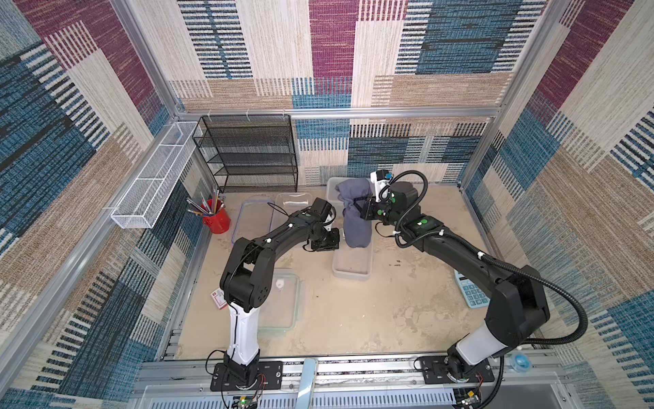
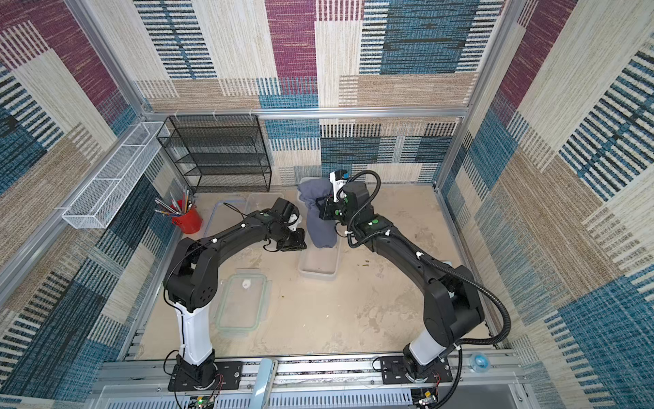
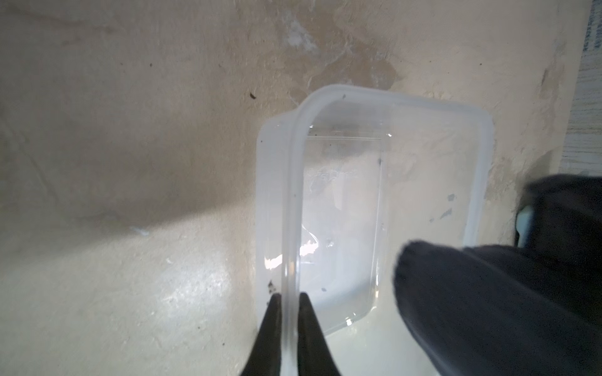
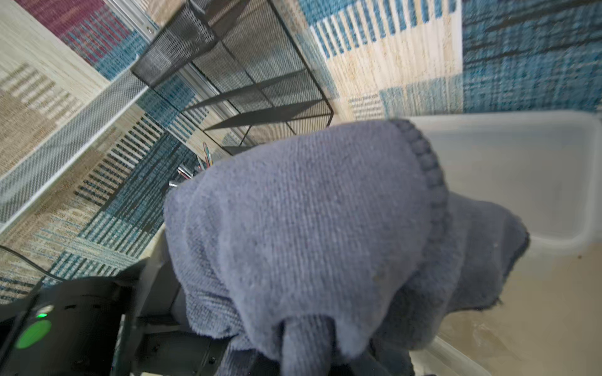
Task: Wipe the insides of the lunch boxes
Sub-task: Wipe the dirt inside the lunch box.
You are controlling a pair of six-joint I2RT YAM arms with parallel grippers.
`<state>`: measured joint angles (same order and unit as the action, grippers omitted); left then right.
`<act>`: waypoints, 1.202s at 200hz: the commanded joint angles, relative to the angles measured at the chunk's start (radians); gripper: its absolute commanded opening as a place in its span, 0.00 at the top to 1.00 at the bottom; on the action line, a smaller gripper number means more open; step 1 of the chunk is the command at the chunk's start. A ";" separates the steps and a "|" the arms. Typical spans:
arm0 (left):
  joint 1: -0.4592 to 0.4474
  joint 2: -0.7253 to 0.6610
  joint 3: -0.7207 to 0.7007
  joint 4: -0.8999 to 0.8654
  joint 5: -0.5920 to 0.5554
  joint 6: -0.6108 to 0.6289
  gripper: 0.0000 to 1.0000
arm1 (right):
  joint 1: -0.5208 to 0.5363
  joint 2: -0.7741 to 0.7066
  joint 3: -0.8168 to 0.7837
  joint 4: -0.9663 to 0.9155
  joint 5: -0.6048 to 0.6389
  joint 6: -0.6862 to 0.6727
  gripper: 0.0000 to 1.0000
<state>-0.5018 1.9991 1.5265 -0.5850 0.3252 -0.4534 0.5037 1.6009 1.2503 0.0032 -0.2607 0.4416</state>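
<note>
Middle lunch box (image 1: 352, 265): a frosted plastic tub with rounded corners, open side up near the table's centre. My left wrist view shows small dark specks on its glossy, see-through floor.
My left gripper (image 3: 290, 297): closed tight on the tub's thin side wall, one jaw inside and one outside, pinning it.
Grey cloth (image 1: 355, 219): soft looped terry with a stitched hem, hanging in a limp fold over the tub's far half. I cannot tell whether it touches the floor.
My right gripper (image 1: 362, 209): clamped shut on the cloth's bunched middle, its fingers buried in fabric.
Wiping well: I judge I should lower the cloth until it presses flat, sweep along the length, then work into the rounded corners where specks lodge. My left pinch must hold firm, since smooth plastic would likely slide.
Other lunch boxes: a second frosted lunch box (image 1: 331, 186) behind the cloth, and a shallow clear lunch box (image 1: 292, 202) beside it.
Lids: blue-rimmed lid (image 1: 252, 219) and green-rimmed lid (image 1: 283, 308), both flat, off to my left.
Table (image 1: 371, 318): beige, blotchy, matte.
</note>
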 commanded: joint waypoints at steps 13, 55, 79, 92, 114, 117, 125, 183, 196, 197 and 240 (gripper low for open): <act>-0.016 -0.053 -0.038 -0.013 -0.017 -0.033 0.88 | 0.039 0.020 -0.147 0.109 0.069 0.041 1.00; -0.042 -0.115 -0.108 -0.006 -0.044 -0.114 0.95 | 0.143 0.055 -0.306 0.125 0.179 0.117 1.00; -0.046 -0.156 -0.162 0.017 -0.078 -0.153 0.95 | 0.179 0.073 -0.326 0.061 0.236 0.165 1.00; -0.049 -0.172 -0.180 0.016 -0.124 -0.170 0.95 | 0.205 0.085 -0.318 0.014 0.279 0.175 1.00; -0.055 -0.198 -0.201 0.024 -0.156 -0.187 0.97 | 0.238 0.111 -0.291 -0.060 0.333 0.183 1.00; -0.057 -0.202 -0.204 0.024 -0.158 -0.186 0.98 | 0.239 0.118 -0.284 -0.071 0.331 0.181 1.00; -0.065 -0.210 -0.206 0.023 -0.167 -0.183 0.98 | 0.238 0.139 -0.262 -0.100 0.334 0.177 1.00; -0.172 -0.240 -0.248 0.024 -0.211 -0.159 0.99 | 0.238 0.370 0.022 -0.311 0.373 0.125 1.00; -0.176 -0.232 -0.277 0.038 -0.201 -0.174 0.99 | 0.239 0.386 0.054 -0.296 0.330 0.118 1.00; -0.176 -0.231 -0.280 0.039 -0.200 -0.176 0.99 | 0.239 0.388 0.056 -0.295 0.326 0.118 1.00; -0.175 -0.241 -0.312 0.048 -0.294 -0.264 1.00 | 0.239 0.352 0.005 -0.254 0.205 0.143 1.00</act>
<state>-0.6674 1.7653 1.2247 -0.5278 0.0227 -0.6643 0.7383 1.9789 1.2900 -0.3111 0.0326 0.5743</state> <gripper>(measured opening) 0.089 0.108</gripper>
